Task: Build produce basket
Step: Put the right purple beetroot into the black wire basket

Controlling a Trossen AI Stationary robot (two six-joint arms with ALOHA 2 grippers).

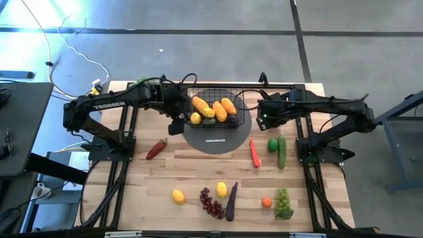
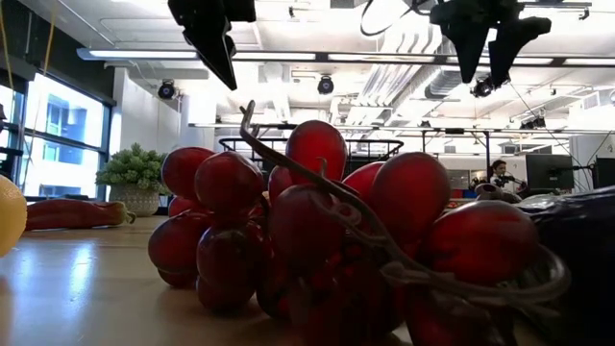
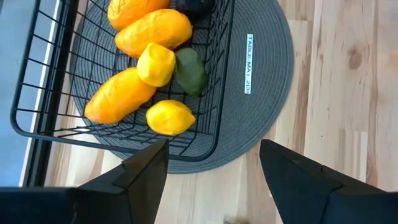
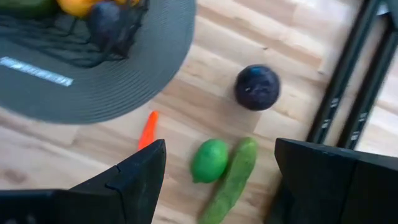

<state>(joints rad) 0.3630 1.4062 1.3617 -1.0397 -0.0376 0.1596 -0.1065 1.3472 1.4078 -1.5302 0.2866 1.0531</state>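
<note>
High view shows the basket (image 1: pixel 218 111) on a round grey mat (image 1: pixel 217 140) at the back middle of the table (image 1: pixel 165 172). Nearest the front edge, well apart from the basket, lie a lemon (image 1: pixel 178 196), purple grapes (image 1: pixel 211 203), a second lemon (image 1: pixel 222 190), an eggplant (image 1: pixel 230 202), a small orange fruit (image 1: pixel 266 202) and green grapes (image 1: pixel 283 203). Closer to the basket, on its right side, lie a carrot (image 1: pixel 254 153), a lime (image 1: pixel 273 144) and a cucumber (image 1: pixel 282 151); on its left side is a red pepper (image 1: pixel 156 149). Inside the basket are orange mangoes (image 3: pixel 153 29) and two lemons. The left gripper (image 1: pixel 177 122) hangs just beside the basket's left corner, its jaws apart and empty. The right gripper (image 1: pixel 264 119) hangs just beside its right side, jaws also apart and empty.
</note>
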